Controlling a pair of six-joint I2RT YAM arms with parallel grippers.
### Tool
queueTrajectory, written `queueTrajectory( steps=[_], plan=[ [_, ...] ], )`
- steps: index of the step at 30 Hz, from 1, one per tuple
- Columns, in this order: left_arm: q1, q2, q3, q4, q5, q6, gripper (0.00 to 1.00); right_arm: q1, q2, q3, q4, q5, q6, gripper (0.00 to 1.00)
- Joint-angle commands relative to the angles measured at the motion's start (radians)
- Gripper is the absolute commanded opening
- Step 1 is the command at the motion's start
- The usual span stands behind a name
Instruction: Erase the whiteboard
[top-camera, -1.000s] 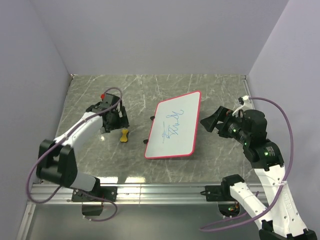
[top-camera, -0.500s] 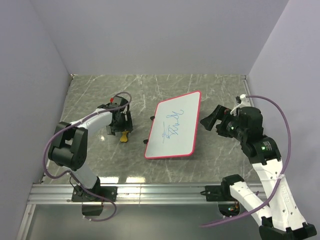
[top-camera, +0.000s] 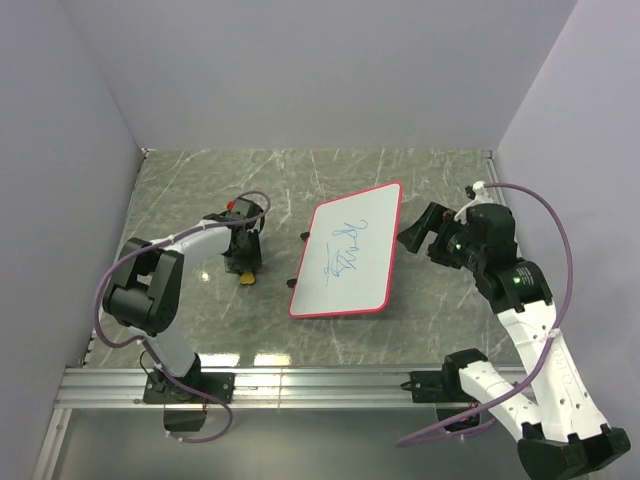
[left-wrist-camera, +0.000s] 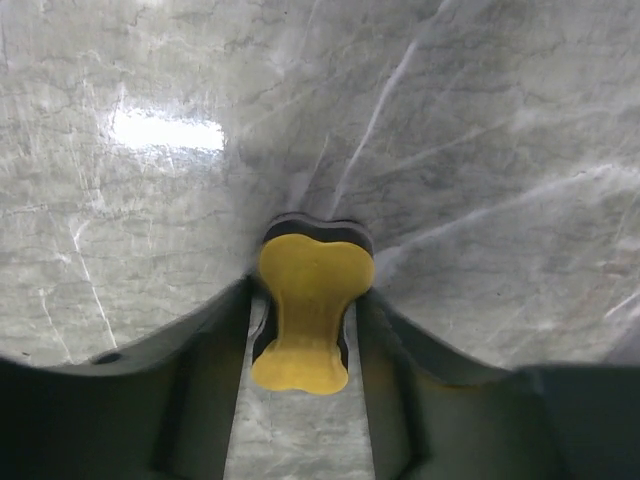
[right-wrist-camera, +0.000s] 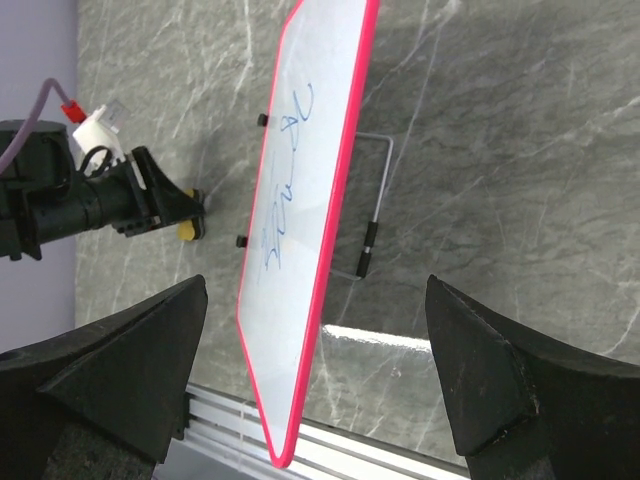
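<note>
Whiteboard looks tilted from right wrist, right jaws gaping; left jaws clasp eraser.

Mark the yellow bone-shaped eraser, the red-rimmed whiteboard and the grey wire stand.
Yellow bone-shaped eraser (left-wrist-camera: 305, 320): left wrist view, centre of its yellow top.
Red-rimmed white rectangular whiteboard (top-camera: 335, 295): top external view, bare white patch near the front edge.
Grey wire stand (right-wrist-camera: 386, 180): right wrist view, its straight side.

Left of the whiteboard you have bare marble table, bar the yellow eraser, boxed between the left gripper fingers. On the right, a wire stand under the board's edge obstructs the floor.
</note>
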Motion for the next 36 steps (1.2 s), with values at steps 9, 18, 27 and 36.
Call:
queueTrajectory(
  steps=[9, 18, 27, 36],
  plan=[
    [-0.001, 0.012, 0.028, 0.003, 0.022, 0.018, 0.00, 0.005, 0.102, 0.131, 0.086, -0.043, -0.053, 0.96],
    [-0.020, -0.138, 0.269, -0.103, 0.154, 0.023, 0.00, 0.006, 0.216, 0.160, 0.093, -0.100, -0.050, 0.95],
    [-0.170, -0.094, 0.496, -0.114, 0.319, -0.020, 0.00, 0.006, 0.331, 0.134, 0.116, -0.107, -0.047, 0.85],
    [-0.310, 0.023, 0.594, -0.085, 0.385, -0.051, 0.00, 0.006, 0.351, 0.010, 0.214, -0.161, 0.007, 0.75]
  ],
)
